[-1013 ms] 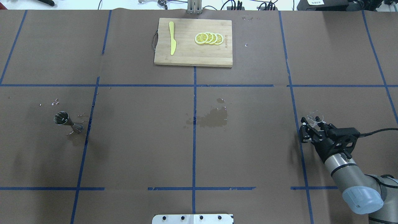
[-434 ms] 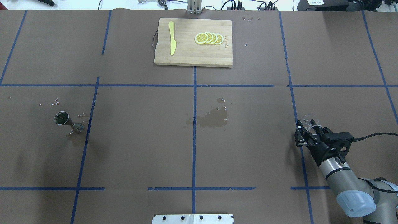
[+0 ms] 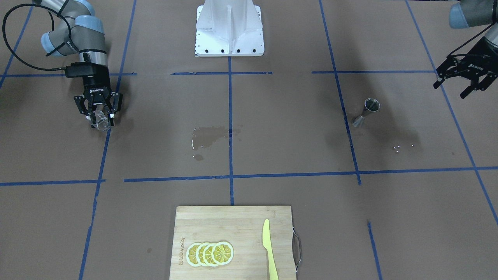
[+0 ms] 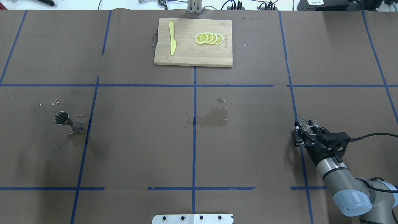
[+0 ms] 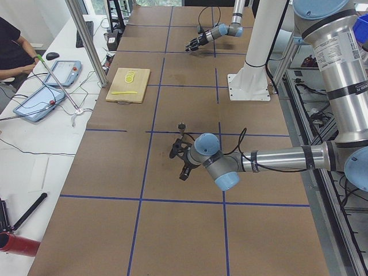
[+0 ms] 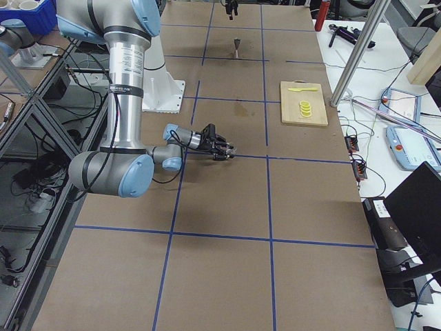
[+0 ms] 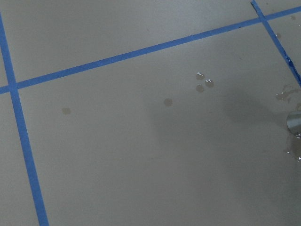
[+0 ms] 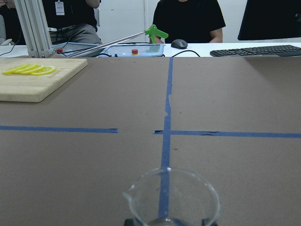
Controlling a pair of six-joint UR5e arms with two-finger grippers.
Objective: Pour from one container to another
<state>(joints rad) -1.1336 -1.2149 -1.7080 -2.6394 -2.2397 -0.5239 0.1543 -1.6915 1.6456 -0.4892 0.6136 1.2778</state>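
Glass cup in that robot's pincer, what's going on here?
The right pincer is closed around the clear glass cup at the right side of the table. The silver jigger stands upright far across the table. The left pincer is open and empty off to the jigger's side. Nothing is being poured at this moment. A wet patch marks the table's middle.

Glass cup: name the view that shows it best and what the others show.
Right wrist-mounted view: the glass cup fills the lower centre, rim, spout and wall plain. Front-facing shows it small in the right gripper; overhead shows only a faint rim. Side views show it too small; the left wrist view misses it.
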